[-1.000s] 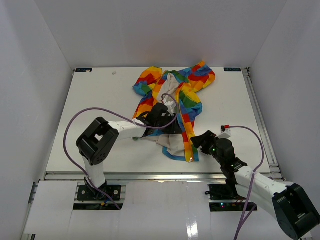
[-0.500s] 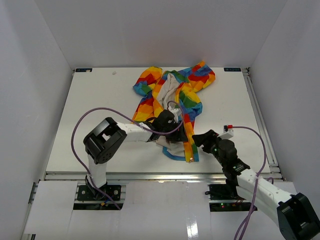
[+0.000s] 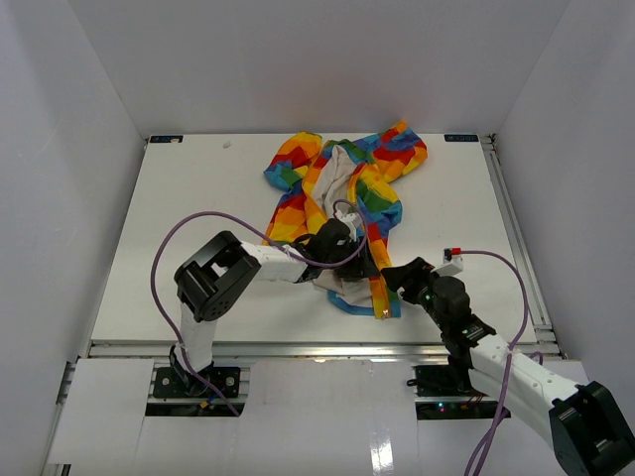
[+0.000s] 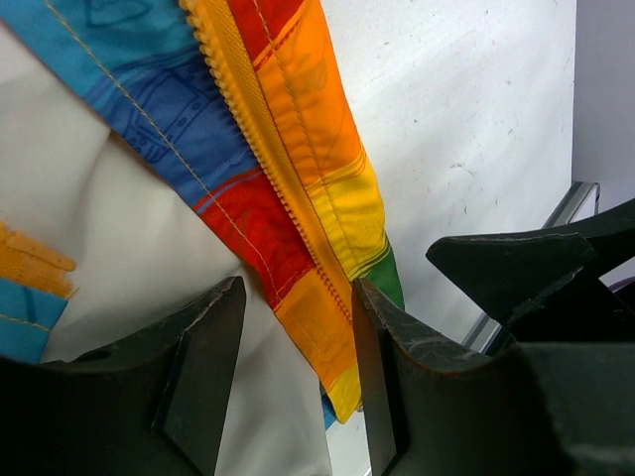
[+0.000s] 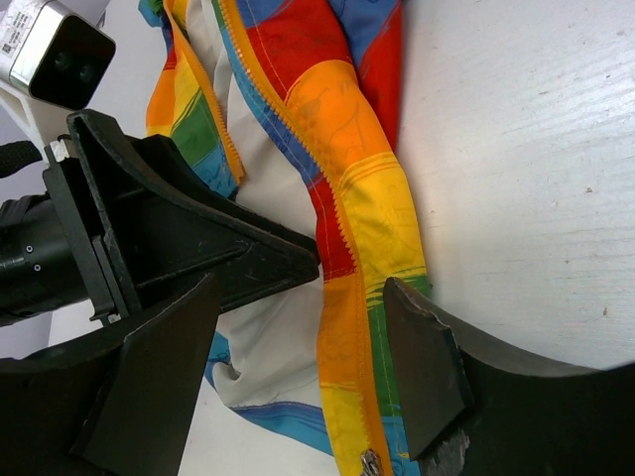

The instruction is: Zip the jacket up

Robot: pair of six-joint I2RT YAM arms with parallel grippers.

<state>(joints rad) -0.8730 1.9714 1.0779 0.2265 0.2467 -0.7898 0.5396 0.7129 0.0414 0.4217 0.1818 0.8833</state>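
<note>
Lab test cell: white walls (image 3: 298,59), table (image 3: 198,218)

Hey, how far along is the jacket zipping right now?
Nothing is zipped: the jacket lies open, lining showing. In hand: left hand and right hand, both open, straddle one zipper edge near the hem. Left: grip, join both halves, pull the slider up.

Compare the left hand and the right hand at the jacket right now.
The left hand reaches in from the left across the jacket; the right hand comes from the near right at its hem. The left hand's camera shows zipper teeth only; the right hand's also shows the slider. Both are open, astride the same yellow zipper edge, gripping nothing.
</note>
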